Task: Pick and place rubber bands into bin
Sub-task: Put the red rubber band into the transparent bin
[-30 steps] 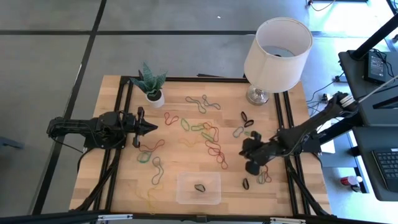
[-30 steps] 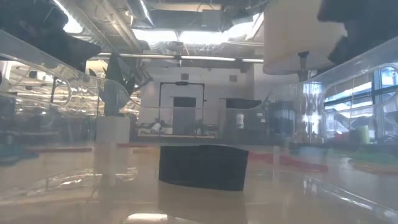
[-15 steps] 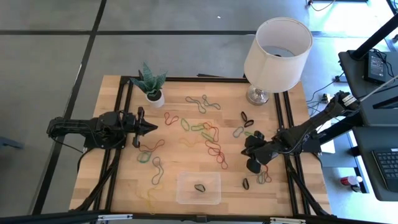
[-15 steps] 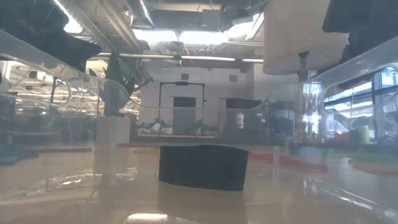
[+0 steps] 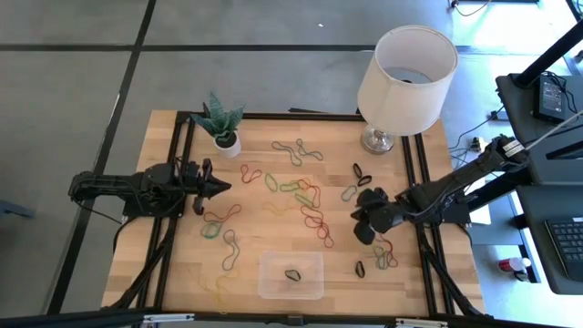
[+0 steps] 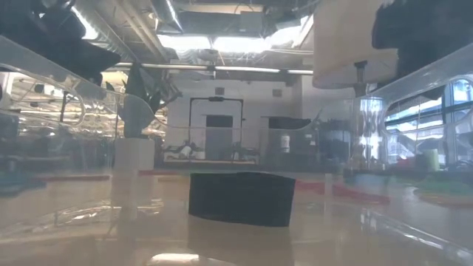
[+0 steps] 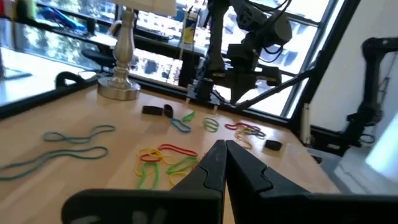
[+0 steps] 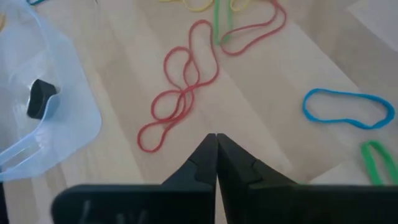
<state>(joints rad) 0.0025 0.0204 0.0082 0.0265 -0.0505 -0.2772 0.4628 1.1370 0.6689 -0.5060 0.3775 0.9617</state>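
Many rubber bands (image 5: 305,196) in red, green, yellow and blue lie loose across the wooden table. The clear bin (image 5: 266,287) stands near the front edge with one black band (image 5: 292,274) inside; the right wrist view shows it too (image 8: 40,96). My right gripper (image 5: 361,225) hovers shut over the table to the right of the bin. A red band (image 8: 180,93) lies just ahead of its tips (image 8: 216,140), and nothing is between the fingers. At the table's left my left gripper (image 5: 221,187) is shut and level, pointing toward the bands (image 7: 168,158).
A white lamp (image 5: 405,68) stands at the far right and a small potted plant (image 5: 220,123) at the far left. Black bands (image 5: 362,173) lie near the lamp base. More bands (image 5: 383,260) lie by the right gripper. Black rails (image 5: 426,264) run along both sides.
My right gripper has rolled about its own line and drifted slightly toward the table's far edge, staying shut. My left gripper has rolled a little in place. No band has moved.
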